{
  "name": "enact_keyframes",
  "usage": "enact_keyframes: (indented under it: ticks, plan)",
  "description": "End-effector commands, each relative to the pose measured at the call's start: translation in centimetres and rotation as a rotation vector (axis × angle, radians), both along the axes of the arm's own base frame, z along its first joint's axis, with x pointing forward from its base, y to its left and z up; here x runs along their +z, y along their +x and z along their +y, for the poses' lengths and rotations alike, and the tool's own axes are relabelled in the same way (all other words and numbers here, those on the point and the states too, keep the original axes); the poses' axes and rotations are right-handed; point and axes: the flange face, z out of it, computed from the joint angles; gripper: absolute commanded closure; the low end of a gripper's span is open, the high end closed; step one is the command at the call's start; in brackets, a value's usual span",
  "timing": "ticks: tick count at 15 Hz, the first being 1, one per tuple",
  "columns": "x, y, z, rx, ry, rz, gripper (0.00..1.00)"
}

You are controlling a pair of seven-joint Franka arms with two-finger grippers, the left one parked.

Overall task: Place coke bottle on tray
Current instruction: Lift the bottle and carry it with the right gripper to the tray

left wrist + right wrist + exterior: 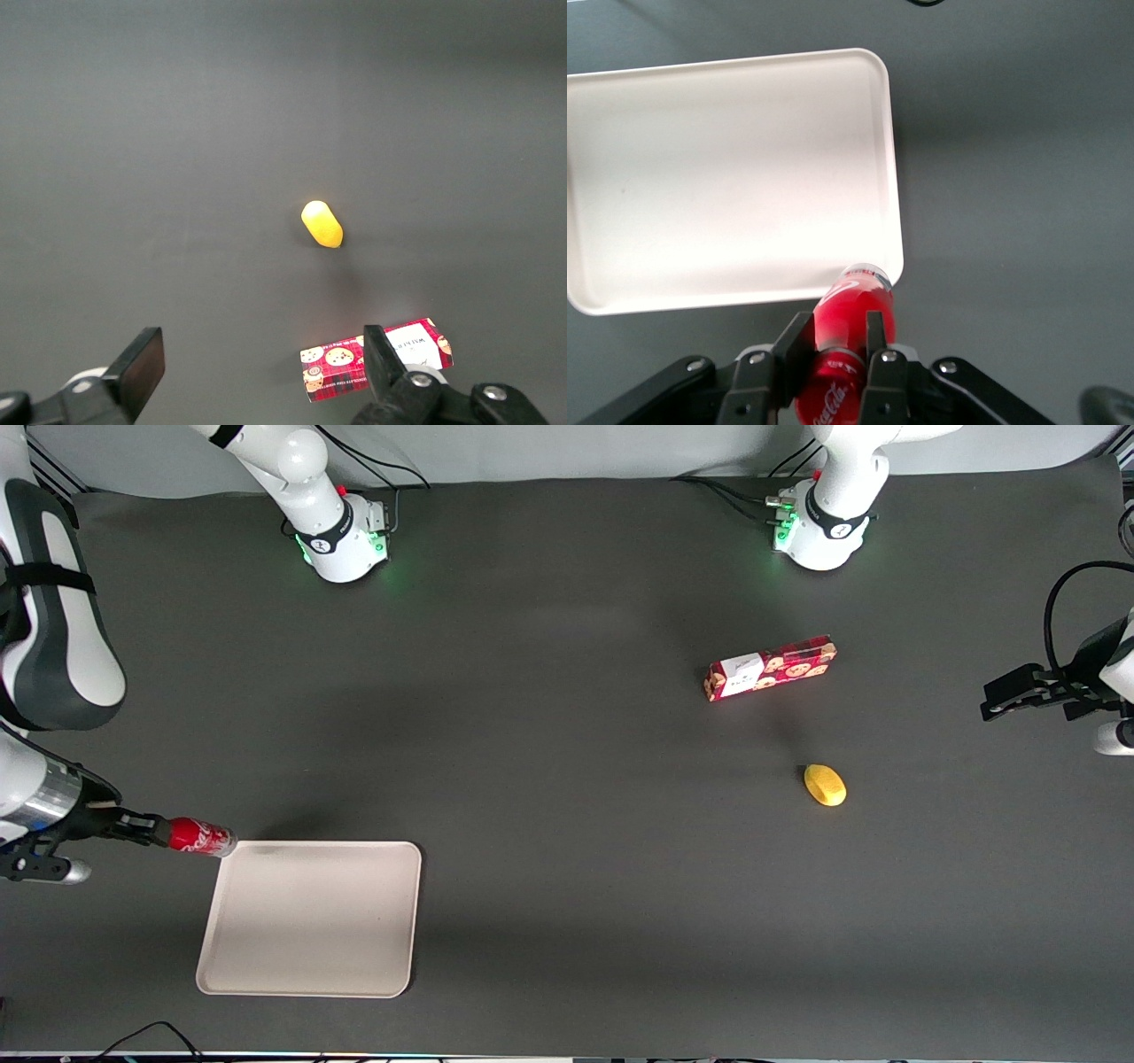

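The gripper (835, 341) is clamped on the coke bottle (849, 323), fingers (795, 343) pressing both its sides. The bottle hangs tilted high above a corner of the tray (726, 168), at the working arm's end of the table.

coke bottle (852, 341) cap hidden (end effector (833, 341)) — tray (620, 305) cropped

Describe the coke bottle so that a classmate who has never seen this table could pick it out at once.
Start at the big beige tray near the front camera. At its corner farthest from that camera the gripper holds the coke bottle. It is small, red and round, unlike the long flat cookie box.
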Motion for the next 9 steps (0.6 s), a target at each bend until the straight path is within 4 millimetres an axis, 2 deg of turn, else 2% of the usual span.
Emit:
enact_keyframes:
  ticks: [1, 2, 9]
  plan:
    - [-1.9, 3.6, 0.8, -0.014, -0.051, -0.030, 1.00]
    - [-2.8, 4.0, 0.5, -0.013, -0.049, -0.037, 1.00]
    - [-5.1, 5.7, 0.0, -0.020, 0.006, -0.121, 1.00]
